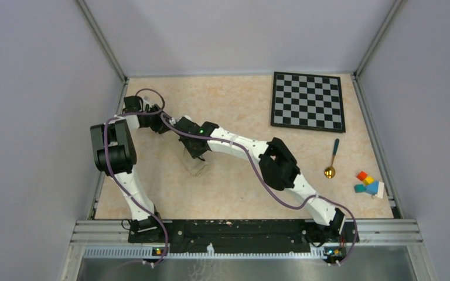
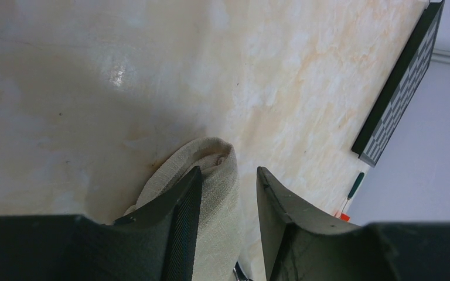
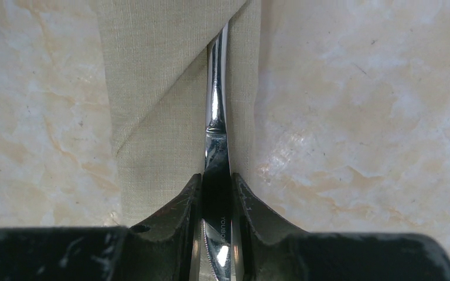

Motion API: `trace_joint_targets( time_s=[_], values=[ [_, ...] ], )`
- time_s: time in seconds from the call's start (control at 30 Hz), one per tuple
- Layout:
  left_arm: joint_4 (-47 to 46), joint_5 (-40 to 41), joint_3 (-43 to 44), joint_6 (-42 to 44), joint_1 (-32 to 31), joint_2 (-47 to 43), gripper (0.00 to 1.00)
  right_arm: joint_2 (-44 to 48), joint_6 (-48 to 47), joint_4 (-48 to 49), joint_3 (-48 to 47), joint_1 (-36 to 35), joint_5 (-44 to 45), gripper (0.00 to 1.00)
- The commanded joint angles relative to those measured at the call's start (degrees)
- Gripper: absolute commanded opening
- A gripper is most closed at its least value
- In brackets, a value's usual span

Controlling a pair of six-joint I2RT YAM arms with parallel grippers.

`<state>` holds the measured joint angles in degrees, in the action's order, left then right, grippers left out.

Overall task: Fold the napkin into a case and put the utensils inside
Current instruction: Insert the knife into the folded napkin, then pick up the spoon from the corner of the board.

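1. Napkin (image 3: 164, 88): folded into a long narrow strip with a diagonal flap across it. It lies left of centre on the table (image 1: 228, 193). In the top view it is mostly hidden under the right wrist, with only a small pale patch showing.
2. Right gripper (image 3: 215, 178): clamped on the knife (image 3: 217, 117), with a finger tight on each side. The knife lies along the strip, and its far end goes under the diagonal flap.
3. Left gripper (image 2: 228, 171): jaws apart, with a rounded end of the napkin between them. The cloth touches one finger (image 2: 179, 216); the other finger stands clear of it.
4. Spoon (image 1: 332, 159): on the bare table at right, well apart from the napkin. Its gold bowl is toward the arm bases and its dark handle points at the board. Neither gripper touches it.
5. Checkered board (image 1: 308, 100): flat in the far right corner, beyond the spoon.
6. Coloured blocks (image 1: 369, 184): a small cluster near the right edge, just beside the spoon bowl.
7. In the way: the right arm stretches across the middle of the table, between the spoon side and the napkin. Both wrists crowd over the napkin.
8. Counts: 1 napkin, 1 knife, 1 spoon, 1 board, 2 grippers. The blocks show red, yellow, teal and blue; exact number unclear.
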<state>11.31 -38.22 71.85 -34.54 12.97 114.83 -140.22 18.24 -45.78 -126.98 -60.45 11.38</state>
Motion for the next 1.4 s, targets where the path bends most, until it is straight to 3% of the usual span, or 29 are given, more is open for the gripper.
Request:
trace_joint_targets(
  time_s=[0.0,0.37,0.53,0.63,0.8,0.9,1.0,1.1,1.23,1.37],
  values=[
    [-0.9,0.3,-0.7,1.0,-0.4,0.2,0.45,-1.8,0.9,2.5,-4.6,0.9,0.5,0.0],
    [-0.9,0.4,-1.0,1.1,-0.6,0.2,0.45,-4.9,3.4,3.1,-8.4,0.9,1.5,0.0],
    [-1.0,0.4,-1.1,1.1,-0.7,0.1,0.45,-5.3,4.0,4.5,-7.5,0.9,2.5,0.06],
    [-0.6,0.2,-1.1,1.5,-0.6,-1.0,0.45,-5.9,4.3,3.8,-8.6,0.9,2.2,0.22],
    [-0.9,3.1,-1.5,3.3,-0.5,-8.6,0.52,-2.5,4.2,-0.3,-12.5,0.9,-0.8,0.66],
    [0.4,4.4,0.0,4.8,-0.4,-13.5,0.62,4.6,4.2,-3.5,-12.0,0.9,-2.3,0.69],
    [2.3,3.9,2.0,5.0,-0.5,-17.6,0.67,17.4,2.3,-4.2,-1.5,1.5,-1.2,0.7],
    [1.0,1.7,1.5,5.5,-1.3,-21.0,0.76,35.1,0.8,0.2,22.1,6.0,-1.3,0.69],
    [0.6,-1.0,1.2,6.7,-3.1,-22.9,0.77,56.9,0.9,5.8,49.5,20.4,-5.3,0.69],
    [-0.2,-3.6,0.9,9.3,-6.2,-24.0,0.77,72.6,-1.0,6.0,66.8,41.0,-7.3,0.73]
  ],
)
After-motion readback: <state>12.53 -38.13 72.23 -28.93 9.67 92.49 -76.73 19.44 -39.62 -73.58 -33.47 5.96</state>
